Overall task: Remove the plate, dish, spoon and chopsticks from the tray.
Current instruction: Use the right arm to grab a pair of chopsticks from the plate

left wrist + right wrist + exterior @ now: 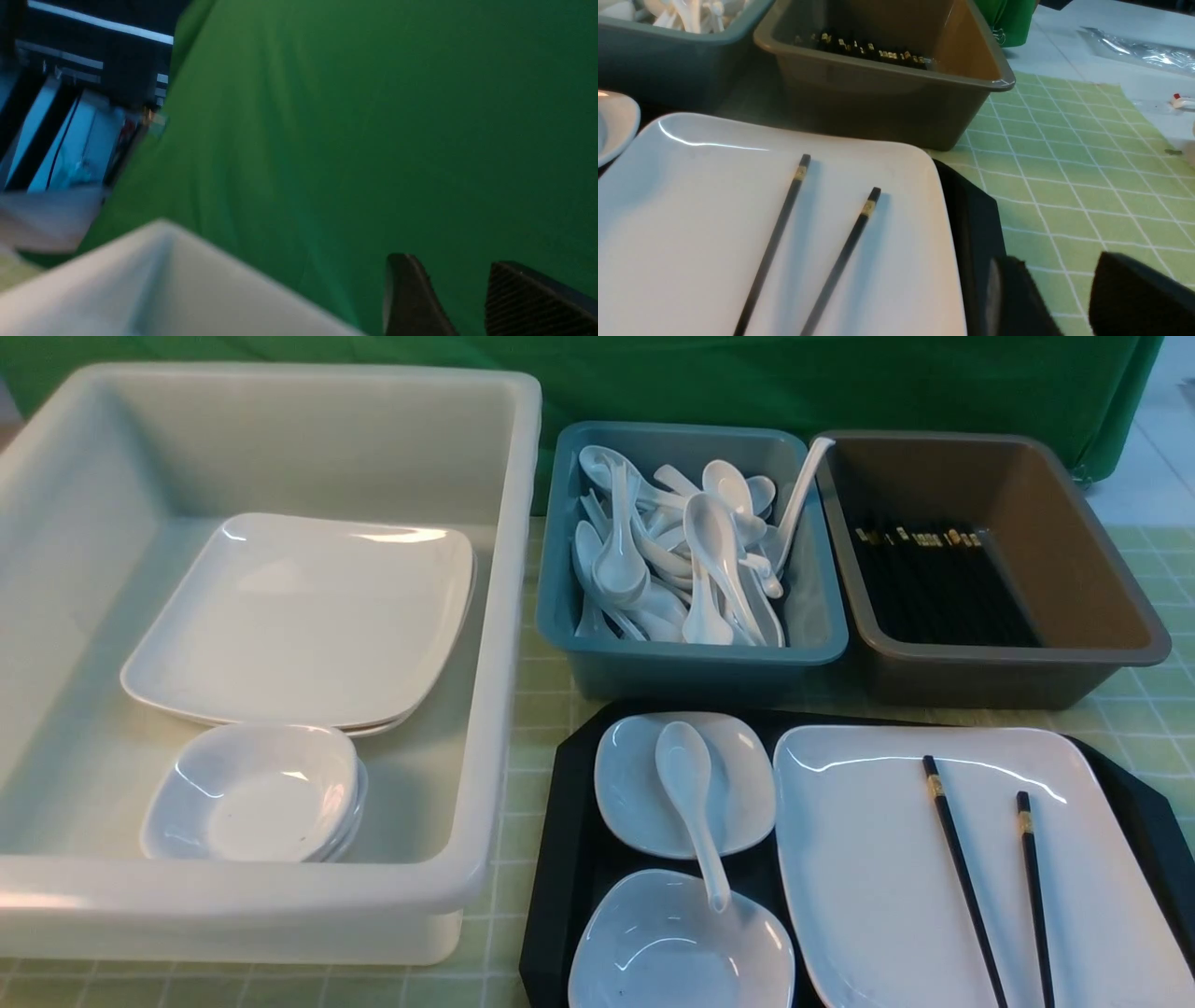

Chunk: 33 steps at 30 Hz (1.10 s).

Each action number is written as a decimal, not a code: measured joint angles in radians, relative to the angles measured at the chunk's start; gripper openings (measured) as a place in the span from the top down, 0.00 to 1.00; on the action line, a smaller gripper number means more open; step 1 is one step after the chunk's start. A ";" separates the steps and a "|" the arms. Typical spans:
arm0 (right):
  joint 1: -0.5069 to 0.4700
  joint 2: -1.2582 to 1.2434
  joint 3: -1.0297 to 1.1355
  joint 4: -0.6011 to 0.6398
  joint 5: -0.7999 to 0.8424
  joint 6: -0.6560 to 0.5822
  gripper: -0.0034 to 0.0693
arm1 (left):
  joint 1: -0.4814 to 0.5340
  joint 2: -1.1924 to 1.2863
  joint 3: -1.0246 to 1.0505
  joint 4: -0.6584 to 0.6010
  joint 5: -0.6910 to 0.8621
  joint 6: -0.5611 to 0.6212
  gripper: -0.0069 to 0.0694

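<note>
Up close, right side: the right end effector (1064, 280) has its black fingers apart with only mat showing between them; it holds nothing and sits near the tray's right edge.
Left side: the left end effector (460, 280) has its fingers parted and grips nothing; its blurred view shows a corner of the tub and the green cloth.
Tray: big black plastic rectangular tray (568, 803) with cut-off corners, on the green checked mat (523, 728) covering the counter.
Near dish: small white squarish dish (653, 961) at the tray's near left.
Plate: large glossy white rounded-square plate (868, 896) fills the tray's right side.
Chopsticks: thin black chopsticks (963, 877) with gold bands lie on the plate, apart from each other.
Far dish: second small white dish (625, 803), behind the first.
Spoon: glossy white soup spoon (684, 770), bowl in the second dish, handle tip over the nearer dish's rim.
Behind the tray: blue plastic bin (691, 663) piled with white spoons (653, 560); grey-brown plastic bin (1008, 672) to its right, with black chopsticks on its floor.
Left: large white plastic tub (504, 616) holding stacked white plates (299, 616) and stacked small dishes (252, 793).
Backdrop: green cloth (840, 383).
</note>
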 joint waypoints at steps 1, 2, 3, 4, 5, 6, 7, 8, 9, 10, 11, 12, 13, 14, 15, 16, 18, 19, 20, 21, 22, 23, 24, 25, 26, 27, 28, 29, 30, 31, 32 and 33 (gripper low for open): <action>0.000 0.000 0.000 0.034 -0.058 0.030 0.62 | 0.000 0.000 0.000 0.005 -0.087 -0.043 0.63; 0.000 0.000 0.000 0.080 -0.147 0.096 0.62 | 0.000 0.000 -0.010 0.015 -0.160 -0.076 0.67; 0.000 0.000 0.000 0.088 -0.147 0.096 0.62 | 0.000 0.000 -0.010 0.017 -0.160 -0.081 0.67; 0.000 0.000 0.000 0.146 -0.259 0.207 0.62 | 0.001 -0.001 -0.059 0.042 -0.160 -0.110 0.74; 0.000 0.000 0.000 0.170 -0.325 0.281 0.62 | 0.001 -0.002 -0.097 0.061 -0.133 -0.118 0.79; 0.000 0.000 0.000 0.189 -0.405 0.354 0.62 | 0.001 0.000 -0.197 0.097 -0.034 -0.128 0.86; 0.000 0.000 0.000 0.199 -0.443 0.378 0.62 | 0.001 0.007 -0.253 0.122 0.031 -0.131 0.89; 0.000 0.000 0.000 0.200 -0.452 0.384 0.62 | 0.001 0.011 -0.267 0.122 0.048 -0.131 0.89; 0.000 0.000 0.000 0.206 -0.511 0.408 0.62 | 0.001 0.049 -0.370 0.146 0.192 -0.131 0.91; 0.000 0.000 0.000 0.210 -0.534 0.420 0.62 | 0.001 0.076 -0.443 0.154 0.268 -0.131 0.92; 0.000 0.000 0.000 0.211 -0.552 0.425 0.62 | 0.001 0.118 -0.500 0.159 0.345 -0.131 0.93; 0.000 0.000 0.000 0.214 -0.582 0.436 0.62 | 0.001 0.166 -0.581 0.163 0.466 -0.131 0.93; 0.000 0.000 0.000 0.216 -0.609 0.450 0.62 | 0.001 0.230 -0.643 0.164 0.590 -0.126 0.93; 0.000 0.000 0.000 0.217 -0.615 0.451 0.62 | 0.001 0.241 -0.667 0.164 0.611 -0.123 0.93; 0.000 0.000 0.000 0.217 -0.653 0.474 0.63 | 0.001 0.335 -0.742 0.164 0.761 -0.096 0.93; 0.000 -0.001 -0.008 0.215 -0.642 0.490 0.64 | 0.001 0.396 -0.787 0.162 0.867 -0.068 0.93; 0.006 0.002 -0.033 0.204 -0.574 0.508 0.67 | 0.001 0.470 -0.830 0.151 0.984 -0.024 0.93; 0.031 0.024 -0.125 0.161 -0.394 0.516 0.77 | 0.001 0.580 -0.871 0.121 1.116 0.043 0.93; 0.039 0.034 -0.152 0.152 -0.350 0.512 0.79 | 0.001 0.592 -0.874 0.116 1.157 0.062 0.93; 0.052 0.059 -0.208 0.137 -0.280 0.493 0.84 | 0.001 0.640 -0.882 0.099 1.192 0.101 0.93; 0.092 0.120 -0.313 0.121 -0.120 0.438 0.90 | 0.001 0.710 -0.887 0.072 1.261 0.161 0.93; 0.125 0.189 -0.406 0.112 0.042 0.373 0.93 | 0.001 0.784 -0.888 0.033 1.309 0.218 0.93; 0.149 0.241 -0.466 0.108 0.111 0.347 0.93 | 0.001 0.825 -0.888 0.018 1.325 0.245 0.93; 0.179 0.329 -0.555 0.101 0.248 0.308 0.94 | 0.001 0.872 -0.888 -0.013 1.348 0.283 0.93; 0.208 0.405 -0.623 0.097 0.358 0.285 0.94 | 0.001 0.913 -0.888 -0.033 1.357 0.306 0.93; 0.242 0.484 -0.687 0.095 0.488 0.262 0.94 | 0.001 0.953 -0.888 -0.068 1.366 0.341 0.93; 0.269 0.564 -0.744 0.093 0.594 0.242 0.94 | 0.001 0.982 -0.888 -0.094 1.372 0.375 0.93; 0.278 0.595 -0.766 0.093 0.614 0.237 0.94 | 0.001 0.986 -0.888 -0.099 1.374 0.381 0.93; 0.306 0.718 -0.838 0.092 0.759 0.200 0.95 | -0.003 1.004 -0.895 -0.133 1.381 0.415 0.93; 0.310 0.718 -0.838 0.092 0.774 0.195 0.95 | -0.005 1.008 -0.897 -0.136 1.381 0.418 0.93; 0.325 0.839 -0.892 0.088 0.864 0.140 0.96 | -0.029 1.012 -0.912 -0.151 1.375 0.427 0.93; 0.326 0.911 -0.918 0.077 0.890 0.095 0.96 | -0.055 1.012 -0.924 -0.156 1.369 0.434 0.93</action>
